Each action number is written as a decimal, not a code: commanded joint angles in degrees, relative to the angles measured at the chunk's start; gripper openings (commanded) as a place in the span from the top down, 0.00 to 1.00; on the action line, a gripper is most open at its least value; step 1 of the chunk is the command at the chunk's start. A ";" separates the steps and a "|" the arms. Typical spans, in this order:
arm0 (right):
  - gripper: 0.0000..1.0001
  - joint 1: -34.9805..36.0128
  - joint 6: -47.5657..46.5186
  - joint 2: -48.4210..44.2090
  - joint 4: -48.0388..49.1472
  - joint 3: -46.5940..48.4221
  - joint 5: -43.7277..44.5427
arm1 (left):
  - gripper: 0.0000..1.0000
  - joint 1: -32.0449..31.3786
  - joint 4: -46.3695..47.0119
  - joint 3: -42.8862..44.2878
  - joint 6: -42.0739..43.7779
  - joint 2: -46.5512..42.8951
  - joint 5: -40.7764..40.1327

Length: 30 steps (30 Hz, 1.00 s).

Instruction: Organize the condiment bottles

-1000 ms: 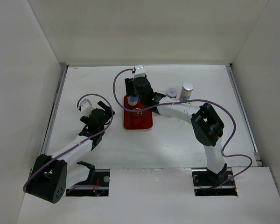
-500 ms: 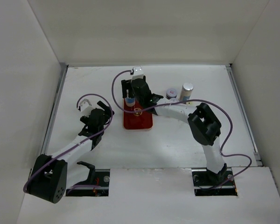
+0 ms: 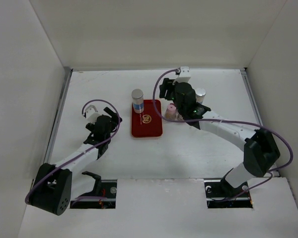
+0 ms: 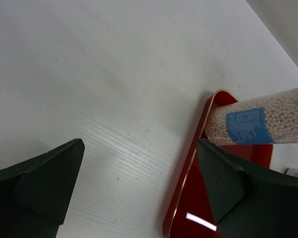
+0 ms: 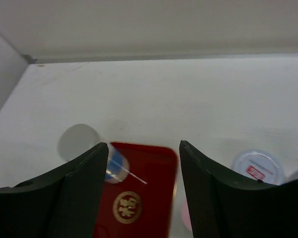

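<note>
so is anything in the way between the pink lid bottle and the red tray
Nothing visible. The pink-lidded bottle stands just right of the tray, and the tall bottle fills only the tray's far left corner.

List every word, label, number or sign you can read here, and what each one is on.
No text can be read.
Blue label on the tall bottle: white print, too small to read.
Gold emblem on the red tray: a round sign, no letters legible.
Red mark on the white lid: blurred.
</note>
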 commanded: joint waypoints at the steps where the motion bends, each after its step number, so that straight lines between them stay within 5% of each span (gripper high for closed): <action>1: 0.34 -3.06 2.99 -0.11 -2.89 -4.59 2.17 | 0.00 0.18 3.15 -0.16 -0.57 0.76 0.81; 8: 0.18 -4.65 2.74 2.87 -8.87 -4.86 0.85 | 0.00 0.35 3.41 -0.34 -0.93 1.03 1.42; 22: 0.26 -4.30 3.35 9.03 -14.41 -2.23 -0.73 | 0.00 0.70 3.85 -0.25 -1.01 1.73 2.39; 30: 0.49 -3.33 2.82 7.55 -11.70 -0.90 3.21 | 0.00 0.88 4.46 -0.86 -1.10 0.77 2.39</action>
